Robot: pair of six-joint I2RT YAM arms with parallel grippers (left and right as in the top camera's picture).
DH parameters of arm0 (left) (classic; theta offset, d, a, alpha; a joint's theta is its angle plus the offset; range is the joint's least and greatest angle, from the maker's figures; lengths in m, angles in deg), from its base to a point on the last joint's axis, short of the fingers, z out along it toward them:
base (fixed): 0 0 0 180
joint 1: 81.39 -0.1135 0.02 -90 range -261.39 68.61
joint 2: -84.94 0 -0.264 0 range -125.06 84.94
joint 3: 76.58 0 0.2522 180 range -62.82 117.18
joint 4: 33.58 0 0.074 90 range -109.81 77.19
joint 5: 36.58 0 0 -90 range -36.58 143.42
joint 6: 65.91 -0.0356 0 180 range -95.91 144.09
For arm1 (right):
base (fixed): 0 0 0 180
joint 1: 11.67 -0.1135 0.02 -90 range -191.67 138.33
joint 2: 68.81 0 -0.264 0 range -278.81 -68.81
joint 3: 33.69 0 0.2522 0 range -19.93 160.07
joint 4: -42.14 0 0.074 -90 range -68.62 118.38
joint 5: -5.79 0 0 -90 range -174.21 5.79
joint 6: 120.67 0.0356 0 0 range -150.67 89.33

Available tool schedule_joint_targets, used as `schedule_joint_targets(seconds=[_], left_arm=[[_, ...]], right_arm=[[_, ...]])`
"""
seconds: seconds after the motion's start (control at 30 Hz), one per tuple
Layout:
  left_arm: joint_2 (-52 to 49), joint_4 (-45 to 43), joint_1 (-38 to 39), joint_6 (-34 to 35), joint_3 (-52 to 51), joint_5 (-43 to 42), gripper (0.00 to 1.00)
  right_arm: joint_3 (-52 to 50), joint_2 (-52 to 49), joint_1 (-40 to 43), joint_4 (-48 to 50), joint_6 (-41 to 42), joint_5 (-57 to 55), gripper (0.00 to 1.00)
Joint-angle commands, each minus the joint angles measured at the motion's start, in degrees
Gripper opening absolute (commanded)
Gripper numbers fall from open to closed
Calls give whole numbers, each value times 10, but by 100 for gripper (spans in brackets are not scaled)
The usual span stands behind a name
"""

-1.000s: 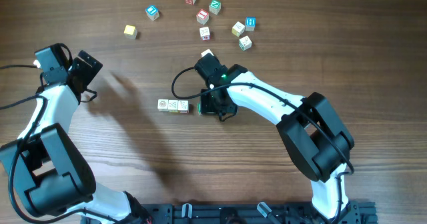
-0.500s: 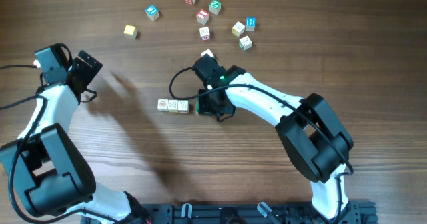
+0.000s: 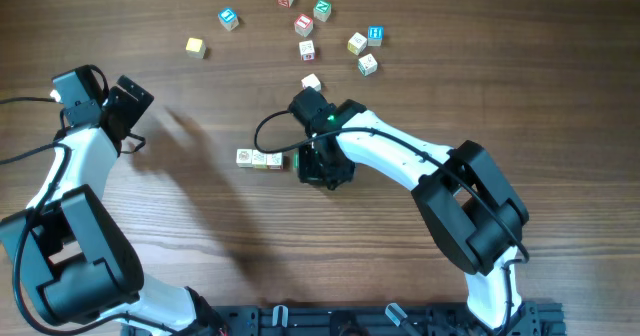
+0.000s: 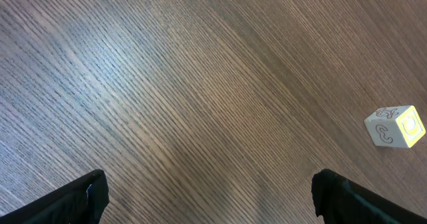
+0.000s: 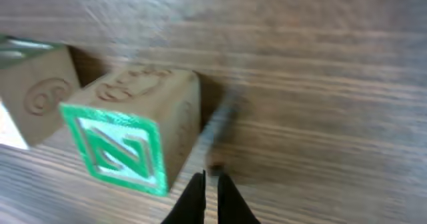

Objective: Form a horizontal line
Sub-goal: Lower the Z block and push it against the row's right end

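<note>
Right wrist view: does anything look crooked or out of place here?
Slightly, it seems. The green-faced wooden letter cube looks turned a little against the cream wooden cube beside it. A shadowed wedge shows between them, so their sides do not look flush.

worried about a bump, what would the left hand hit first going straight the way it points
Probably the bare wooden table: the left wrist view shows nothing else ahead of the open left hand. The yellow-edged letter cube sits off to the right of that line; depth is unclear.
</note>
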State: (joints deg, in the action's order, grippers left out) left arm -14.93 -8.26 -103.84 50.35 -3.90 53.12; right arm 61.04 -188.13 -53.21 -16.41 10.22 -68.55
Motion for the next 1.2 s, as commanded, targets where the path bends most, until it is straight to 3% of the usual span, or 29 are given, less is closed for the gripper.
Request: schedule_joint_targets(seconds=[0.0, 0.33, 0.57, 1.03, 1.17], left_arm=[[-4, -2, -2, -1, 5, 4, 100], [-4, -2, -2, -1, 5, 4, 100], [-4, -2, -2, -1, 5, 4, 100], [-4, -2, -2, -1, 5, 4, 100], [-4, -2, -2, -1, 5, 4, 100]], right_arm=[[-1, 6, -3, 21, -3, -1, 11], [-1, 6, -3, 0, -4, -25, 9], [-1, 6, -2, 37, -1, -82, 10], [-1, 6, -4, 69, 2, -56, 13], [-1, 6, -3, 72, 1, -113, 14]])
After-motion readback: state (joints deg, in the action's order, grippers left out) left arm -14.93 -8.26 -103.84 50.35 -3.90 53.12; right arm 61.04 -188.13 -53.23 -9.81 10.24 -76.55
